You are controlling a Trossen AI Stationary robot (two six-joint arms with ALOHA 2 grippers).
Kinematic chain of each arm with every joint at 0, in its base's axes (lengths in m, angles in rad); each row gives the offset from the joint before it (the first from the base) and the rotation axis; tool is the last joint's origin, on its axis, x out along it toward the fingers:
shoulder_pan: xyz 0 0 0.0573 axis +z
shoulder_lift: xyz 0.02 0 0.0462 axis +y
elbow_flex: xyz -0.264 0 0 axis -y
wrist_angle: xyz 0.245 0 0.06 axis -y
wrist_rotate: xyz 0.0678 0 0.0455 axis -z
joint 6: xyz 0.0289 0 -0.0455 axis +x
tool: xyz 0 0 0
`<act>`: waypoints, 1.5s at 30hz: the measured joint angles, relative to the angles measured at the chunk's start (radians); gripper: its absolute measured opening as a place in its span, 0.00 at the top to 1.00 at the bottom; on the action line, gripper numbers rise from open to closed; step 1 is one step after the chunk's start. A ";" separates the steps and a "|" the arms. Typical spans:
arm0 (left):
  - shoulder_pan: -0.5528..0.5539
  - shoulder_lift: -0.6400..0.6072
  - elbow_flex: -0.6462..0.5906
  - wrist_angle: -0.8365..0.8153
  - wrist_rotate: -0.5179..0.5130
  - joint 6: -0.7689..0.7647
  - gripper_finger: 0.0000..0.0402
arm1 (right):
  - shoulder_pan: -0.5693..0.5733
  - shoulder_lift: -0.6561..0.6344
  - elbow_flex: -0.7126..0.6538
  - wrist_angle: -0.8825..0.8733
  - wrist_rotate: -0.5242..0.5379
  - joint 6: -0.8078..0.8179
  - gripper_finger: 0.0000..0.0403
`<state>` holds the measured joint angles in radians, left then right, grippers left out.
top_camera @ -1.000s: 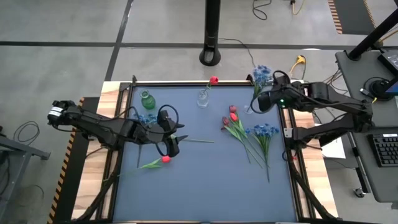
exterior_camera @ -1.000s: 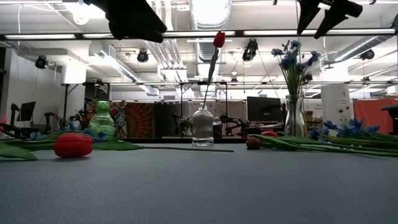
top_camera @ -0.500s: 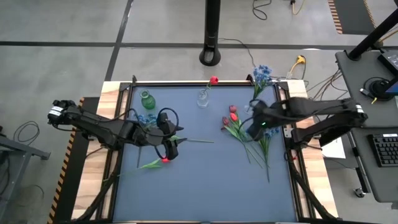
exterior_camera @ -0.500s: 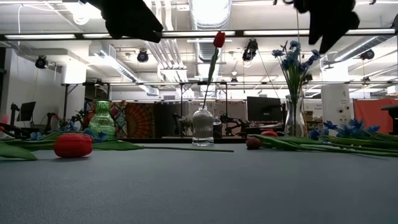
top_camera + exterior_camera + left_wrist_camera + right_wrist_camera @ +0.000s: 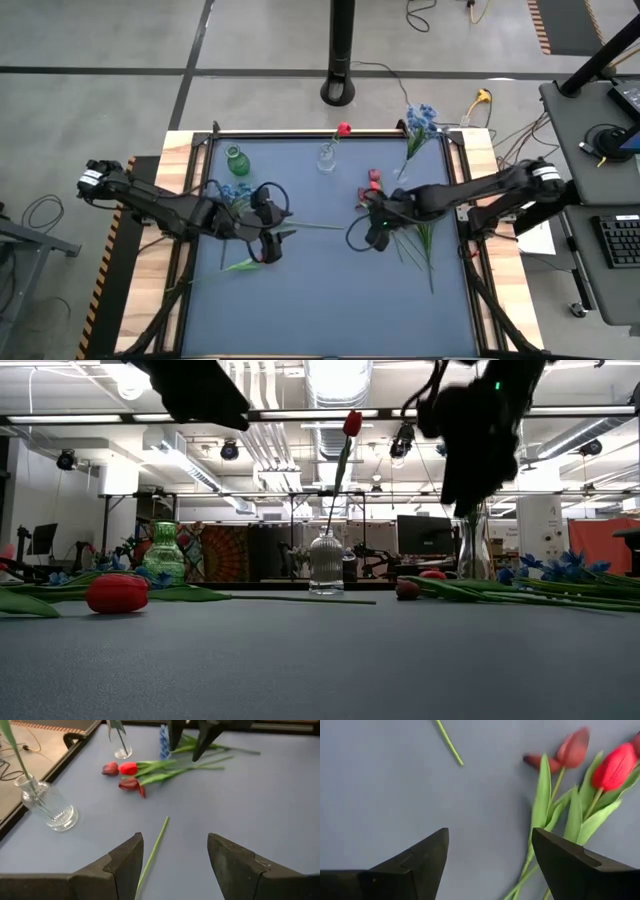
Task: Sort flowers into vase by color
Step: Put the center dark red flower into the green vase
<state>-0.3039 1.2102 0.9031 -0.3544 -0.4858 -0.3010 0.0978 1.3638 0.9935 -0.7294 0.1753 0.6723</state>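
My left gripper (image 5: 271, 243) is open above a red tulip (image 5: 117, 593) that lies on the blue mat; another flower's thin green stem (image 5: 152, 849) runs between the fingers in the left wrist view. My right gripper (image 5: 377, 230) is open and empty above the mat, beside a bunch of lying tulips: a maroon one (image 5: 573, 747) and a red one (image 5: 615, 766). Blue flowers (image 5: 428, 212) lie to the right of them. A clear vase (image 5: 327, 158) holds a red tulip (image 5: 344, 129). A second clear vase (image 5: 401, 175) holds blue flowers (image 5: 420, 120).
A green vase (image 5: 236, 160) stands at the far left, with blue flowers (image 5: 236, 190) lying near it. A raised frame (image 5: 330, 133) runs round the mat. The mat's near half (image 5: 330, 310) is mostly bare.
My right gripper has swung from beside the blue-flower vase at the far right toward the table's left and near edge, and down, until it is over the lying tulips. My left gripper has crept toward the near edge, over the red tulip's bud.
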 joint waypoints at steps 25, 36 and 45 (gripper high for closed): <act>-0.014 0.000 0.000 -0.017 -0.003 0.000 0.49 | -0.084 0.296 -0.026 0.015 0.141 -0.020 0.43; -0.014 0.000 -0.002 -0.014 -0.005 0.000 0.49 | -0.085 0.308 -0.033 0.047 0.139 -0.019 0.64; -0.014 0.000 -0.002 -0.014 -0.005 0.000 0.49 | -0.085 0.305 -0.035 0.059 0.140 -0.019 0.86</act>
<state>-0.3183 1.2102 0.9012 -0.3683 -0.4911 -0.3013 0.0124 1.6684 0.9588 -0.6706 0.3157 0.6533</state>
